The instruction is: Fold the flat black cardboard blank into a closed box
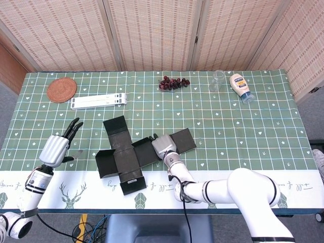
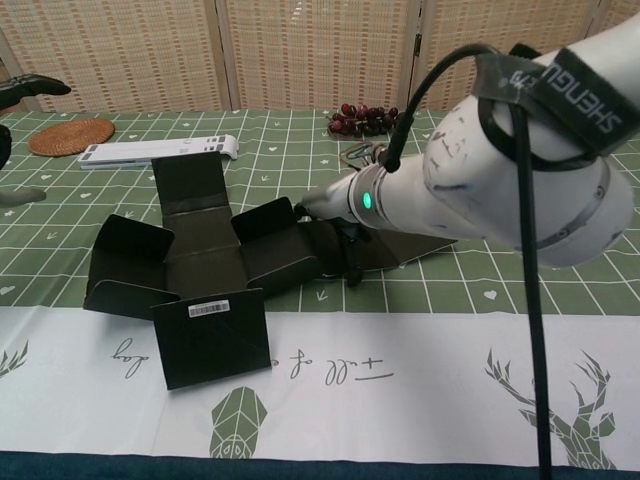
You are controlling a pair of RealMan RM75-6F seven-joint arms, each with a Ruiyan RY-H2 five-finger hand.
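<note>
I am resting my right hand (image 1: 161, 147) on the black cardboard blank (image 1: 132, 153), at the junction between its long right panel and the raised side flap; whether the fingers are pinching the card or only pressing on it I cannot tell. My left hand (image 1: 59, 147) is hovering over the surface (image 1: 243, 126) well to the left of the blank, fingers apart and holding nothing. The blank is lying near the front edge, partly creased, its flaps standing at odd angles. In my judgement, pressing with one hand alone is risking the blank sliding on the smooth tablecloth, or a panel buckling off its score line. Woven folding screens (image 1: 152, 33) are standing behind the surface.
</note>
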